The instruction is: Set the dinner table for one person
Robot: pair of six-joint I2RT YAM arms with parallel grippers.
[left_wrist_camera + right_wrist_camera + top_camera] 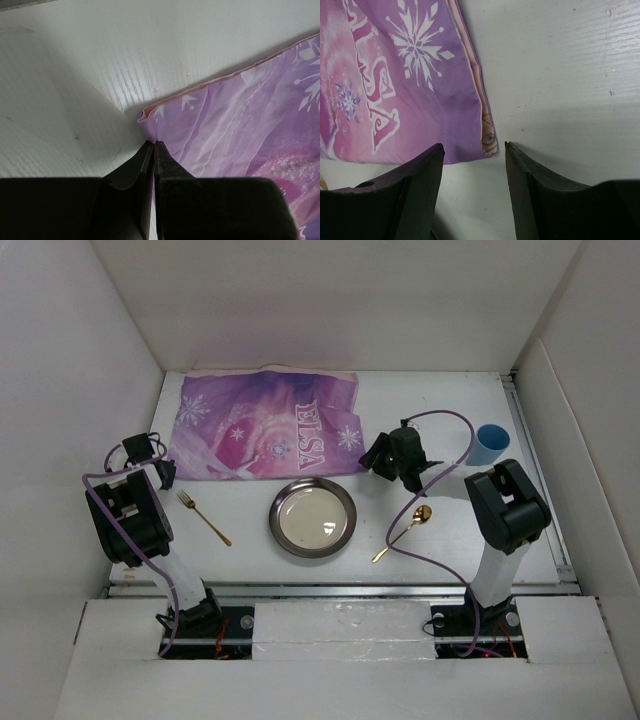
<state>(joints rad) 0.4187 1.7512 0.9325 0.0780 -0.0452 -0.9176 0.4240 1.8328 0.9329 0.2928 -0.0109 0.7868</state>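
The white dinner table (450,400) carries a purple "ELSA" placemat (265,425) at the back. A round metal plate (312,517) lies in front of it, with a gold fork (203,516) to its left and a gold spoon (405,530) to its right. My left gripper (160,472) sits at the mat's near-left corner. In the left wrist view its jaws (153,145) are pressed together on the mat's edge (225,125). My right gripper (474,146) is open over the table, and the mat's near-right corner (489,142) lies between its fingers.
A blue cup (490,444) lies at the right of the table, beside the right arm. White walls close in the table at the back and on both sides. The right arm's purple cable (440,455) loops over the spoon.
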